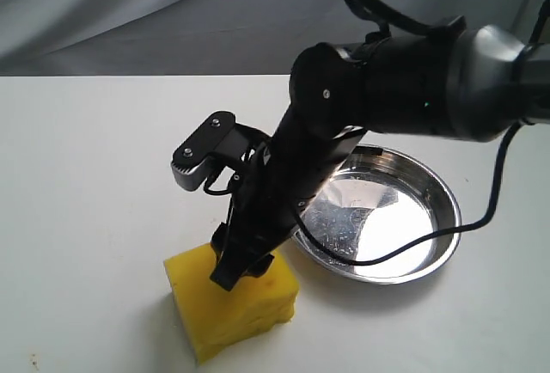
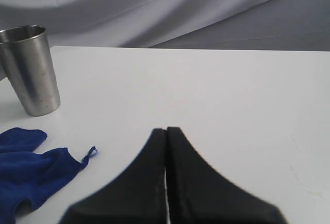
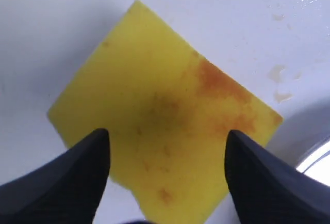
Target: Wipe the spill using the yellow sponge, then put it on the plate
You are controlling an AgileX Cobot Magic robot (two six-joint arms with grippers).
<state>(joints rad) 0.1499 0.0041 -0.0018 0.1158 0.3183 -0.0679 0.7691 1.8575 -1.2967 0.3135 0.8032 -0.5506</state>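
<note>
The yellow sponge (image 1: 228,304) lies on the white table just left of the plate (image 1: 449,218), which holds nothing. Its top face (image 3: 165,105) carries orange-brown stains. My right gripper (image 1: 234,277) hangs straight over the sponge, open, with its two dark fingers (image 3: 95,152) spread wide above the sponge's edges (image 3: 165,133). Of the spill I see only faint amber smears (image 3: 277,73) on the table beside the sponge. My left gripper (image 2: 166,130) is shut and empty, held well above bare table.
In the left wrist view a steel cup (image 2: 30,69) stands on the table with a crumpled blue cloth (image 2: 31,167) next to it. The plate's rim (image 3: 317,157) lies close to the sponge's corner. A grey backdrop hangs behind the table.
</note>
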